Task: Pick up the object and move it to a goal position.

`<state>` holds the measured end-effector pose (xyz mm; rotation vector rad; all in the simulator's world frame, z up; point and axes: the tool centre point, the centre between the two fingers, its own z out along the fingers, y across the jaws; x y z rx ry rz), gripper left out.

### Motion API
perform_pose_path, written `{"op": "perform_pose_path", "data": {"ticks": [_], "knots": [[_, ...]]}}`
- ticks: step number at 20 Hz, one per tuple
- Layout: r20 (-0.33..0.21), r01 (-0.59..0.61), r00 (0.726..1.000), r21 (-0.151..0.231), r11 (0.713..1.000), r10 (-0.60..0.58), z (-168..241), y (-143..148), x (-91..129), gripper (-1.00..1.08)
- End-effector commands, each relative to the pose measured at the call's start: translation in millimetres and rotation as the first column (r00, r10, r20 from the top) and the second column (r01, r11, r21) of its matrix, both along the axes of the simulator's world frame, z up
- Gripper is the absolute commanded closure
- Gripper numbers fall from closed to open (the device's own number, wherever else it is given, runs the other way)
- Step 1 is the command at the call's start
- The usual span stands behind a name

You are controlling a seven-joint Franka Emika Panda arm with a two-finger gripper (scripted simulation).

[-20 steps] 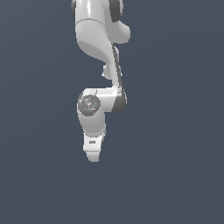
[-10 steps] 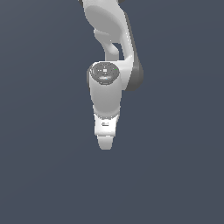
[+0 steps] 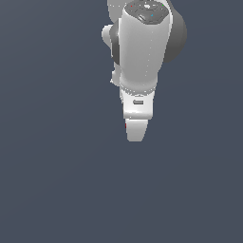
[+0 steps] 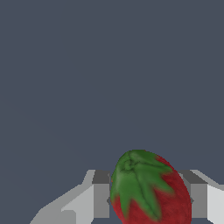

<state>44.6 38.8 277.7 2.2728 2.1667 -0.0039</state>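
The strawberry sat between the two fingers of the gripper, its green leafy top turned toward the wrist camera and its red flesh showing below and to one side of the leaves. Both finger pads pressed against its sides, so the jaws were closed down to the width of the fruit and had hold of it. In the exterior view almost all of the strawberry was hidden behind the white hand; only a small red speck showed at the edge of the gripper, on the exterior view's left side of it. The arm hung down from the top of that view, with the hand pointing downward over a plain dark grey surface. Whether the fruit touched that surface could not be told.
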Motion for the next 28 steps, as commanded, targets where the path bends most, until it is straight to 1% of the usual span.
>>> {"op": "perform_pose_path", "data": {"ticks": [1,10,15,21,28], "knots": [[0.0,0.0,1.0,0.0,1.0,0.0,27,14,-4,1.08],[0.0,0.001,1.0,0.002,1.0,-0.001,120,60,-13,1.08],[0.0,0.002,1.0,0.003,1.0,-0.002,160,80,-16,1.08],[0.0,0.004,1.0,0.003,1.0,-0.004,189,94,-17,1.08],[0.0,0.004,1.0,0.003,1.0,-0.004,204,102,-17,1.08]]}}
